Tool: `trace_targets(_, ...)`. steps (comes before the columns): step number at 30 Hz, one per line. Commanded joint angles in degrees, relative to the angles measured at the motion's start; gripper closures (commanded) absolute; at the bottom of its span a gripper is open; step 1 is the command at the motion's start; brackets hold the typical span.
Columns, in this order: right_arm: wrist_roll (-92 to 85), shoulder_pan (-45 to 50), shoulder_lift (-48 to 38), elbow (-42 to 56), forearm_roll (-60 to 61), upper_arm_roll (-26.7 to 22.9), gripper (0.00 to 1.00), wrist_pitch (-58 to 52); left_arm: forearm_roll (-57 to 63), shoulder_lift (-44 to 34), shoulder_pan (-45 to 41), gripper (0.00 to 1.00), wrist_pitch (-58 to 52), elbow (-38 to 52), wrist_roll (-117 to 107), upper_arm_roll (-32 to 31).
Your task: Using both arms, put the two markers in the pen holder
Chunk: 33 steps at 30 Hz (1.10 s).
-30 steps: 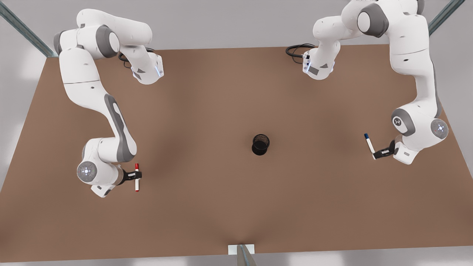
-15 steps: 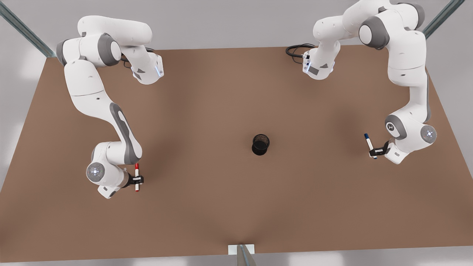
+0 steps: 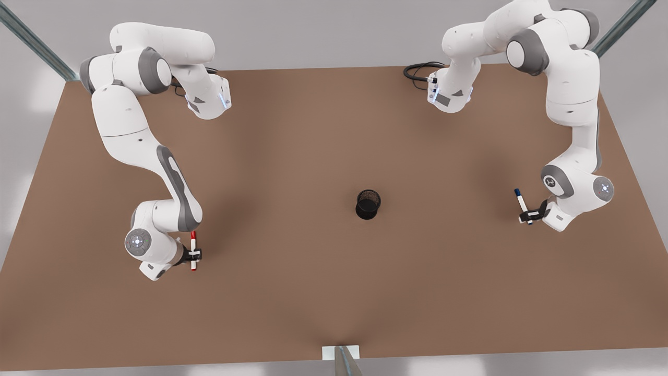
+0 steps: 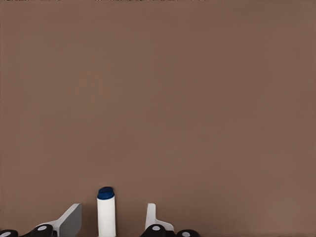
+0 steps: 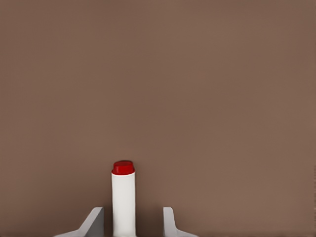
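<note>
Straddling blue marker (image 4: 105, 212) left hand (image 3: 528, 215) apart, right hand (image 3: 194, 255) likewise astride red marker (image 5: 123, 197), holder (image 3: 368, 204) central.

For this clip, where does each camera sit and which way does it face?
Front view: high above the brown table, looking down on both arms and the pen holder.
Left wrist view: on the left gripper, looking along the blue marker between its open fingers.
Right wrist view: on the right gripper, astride the red marker, fingers apart.
Shared: the front view shows both markers.
</note>
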Motion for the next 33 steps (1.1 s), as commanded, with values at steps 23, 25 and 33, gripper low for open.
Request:
trace_targets(23, 0.1, 0.3, -0.2, -0.6, 0.0, 0.2, 0.65, 0.0, 0.0, 1.7, -2.7, 0.51, 1.3, -0.1, 3.9, 2.9)
trace_targets(25, 0.1, 0.3, -0.3, -0.6, 0.0, 0.2, 0.67, 0.0, 0.0, 1.7, -2.7, 0.52, 1.3, -0.1, 3.9, 2.9)
trace_targets(33, 0.1, 0.7, -1.2, 0.3, 0.0, 0.4, 0.73, -1.3, 0.0, 1.6, -2.7, 0.55, 1.6, -0.1, 4.0, 2.9)
